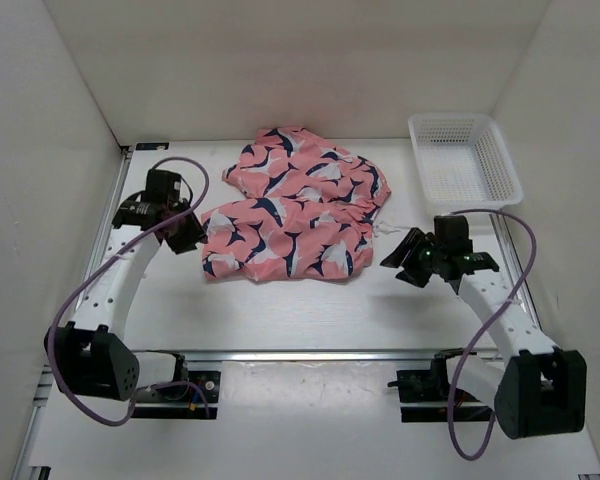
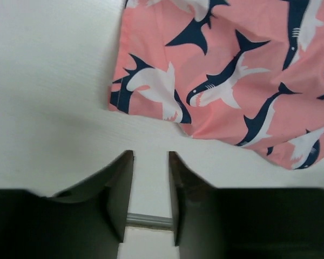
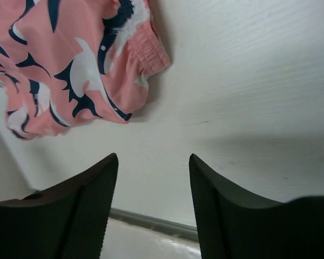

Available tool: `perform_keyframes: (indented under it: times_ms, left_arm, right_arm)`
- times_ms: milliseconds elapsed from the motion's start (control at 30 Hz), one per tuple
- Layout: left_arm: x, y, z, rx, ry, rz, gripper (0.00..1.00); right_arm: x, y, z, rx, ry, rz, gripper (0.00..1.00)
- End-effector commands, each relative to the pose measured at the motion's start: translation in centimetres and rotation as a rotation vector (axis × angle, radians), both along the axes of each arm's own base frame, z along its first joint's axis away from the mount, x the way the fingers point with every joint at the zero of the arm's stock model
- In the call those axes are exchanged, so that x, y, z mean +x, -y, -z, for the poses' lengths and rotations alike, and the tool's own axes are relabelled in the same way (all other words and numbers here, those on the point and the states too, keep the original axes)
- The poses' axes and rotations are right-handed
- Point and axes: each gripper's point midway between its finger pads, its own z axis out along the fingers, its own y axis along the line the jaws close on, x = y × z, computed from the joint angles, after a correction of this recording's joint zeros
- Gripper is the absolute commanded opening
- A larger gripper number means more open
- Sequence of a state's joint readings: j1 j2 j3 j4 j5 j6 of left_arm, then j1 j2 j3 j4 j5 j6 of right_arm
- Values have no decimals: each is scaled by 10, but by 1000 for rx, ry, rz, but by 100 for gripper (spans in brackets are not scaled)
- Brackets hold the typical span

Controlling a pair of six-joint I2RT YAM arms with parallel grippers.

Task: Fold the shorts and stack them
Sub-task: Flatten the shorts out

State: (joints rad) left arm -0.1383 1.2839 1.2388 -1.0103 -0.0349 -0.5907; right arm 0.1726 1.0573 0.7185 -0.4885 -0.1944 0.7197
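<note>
Since the shorts [image 1: 295,215] lie rumpled at centre frame, I hold the left gripper [image 1: 187,232] raised at their left hem, jaws narrowly parted and empty, likely for a corner pinch. The right gripper [image 1: 405,262] hovers beside the waistband at the right, jaws spread wide. The basket [image 1: 463,160] sits upper right.

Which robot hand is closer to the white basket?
Right. The right gripper sits just in front of the white mesh basket, while the left gripper is far off, on the other side of the shark-print shorts.
</note>
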Motion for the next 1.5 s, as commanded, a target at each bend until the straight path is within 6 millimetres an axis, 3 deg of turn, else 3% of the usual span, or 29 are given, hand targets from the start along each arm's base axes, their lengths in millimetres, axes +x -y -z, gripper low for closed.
perform_keyframes:
  times_ms: [0,33,67,100,167,300,500,633,667,733,767,833,867,900,933,967,1033,1067,1133,1167,1233,1300,1333,1433,1467]
  left_arm:
    - [-9,9,28,-115,-54,-1,47]
    - [-2,12,37,-141,-46,6,54]
    - [-6,11,59,-158,-113,-4,56]
    - [-7,19,67,-199,-139,18,62]
    - [-8,20,87,-221,-188,12,77]
    - [-5,24,101,-253,-221,26,99]
    - [2,20,139,-243,-313,1,98]
    - [16,16,147,-216,-321,0,72]
    - [16,14,147,-206,-320,-4,52]
    - [21,13,145,-198,-307,-6,30]
    - [25,10,142,-200,-296,-14,10]
    - [31,10,137,-196,-275,-3,10]
    - [33,8,133,-205,-274,-8,10]
    - [37,8,130,-206,-260,-6,10]
    - [43,4,121,-203,-247,-8,10]
    - [47,4,110,-203,-227,-6,10]
    - [57,-5,89,-171,-171,-26,10]
    - [67,-12,61,-152,-103,-41,10]
    - [73,-18,33,-144,-38,-51,10]
    - [82,-24,5,-144,30,-62,10]
    - [77,-27,-13,-137,44,-60,10]
    - [74,-38,-31,-129,81,-78,10]
    - [70,-38,-35,-123,86,-69,10]
    - [42,-43,-19,-107,53,-91,10]
    - [20,-42,2,-112,2,-121,10]
  right_arm:
    - [-3,-37,4,268,-64,-93,62]
    - [-3,-41,9,289,-82,-110,62]
    - [1,-45,12,309,-87,-117,62]
    - [2,-47,24,317,-130,-120,62]
    - [12,-49,25,341,-125,-120,62]
    - [19,-52,42,357,-165,-107,65]
    - [35,-57,61,386,-215,-92,68]
    - [51,-58,66,403,-207,-45,66]
    - [54,-57,72,395,-219,-35,64]
    - [62,-64,72,386,-209,-42,57]
    - [68,-67,70,383,-203,-37,54]
    - [79,-67,71,340,-179,-16,33]
    - [89,-70,61,326,-148,-28,23]
    - [96,-69,59,315,-136,-29,2]
    - [99,-67,62,288,-163,-17,0]
    - [118,-70,40,284,-101,-44,0]
    - [133,-65,26,256,-75,-44,0]
    - [144,-61,4,215,-31,-48,0]
    - [154,-51,-26,166,42,-45,0]
    - [150,-44,-32,124,35,-39,0]
    - [151,-36,-61,44,113,-51,0]
    - [137,-22,-54,-25,94,-25,0]
    - [129,-17,-64,-35,124,-11,0]
    - [86,-2,-34,-73,71,25,0]
    - [72,-1,-33,-72,75,36,0]
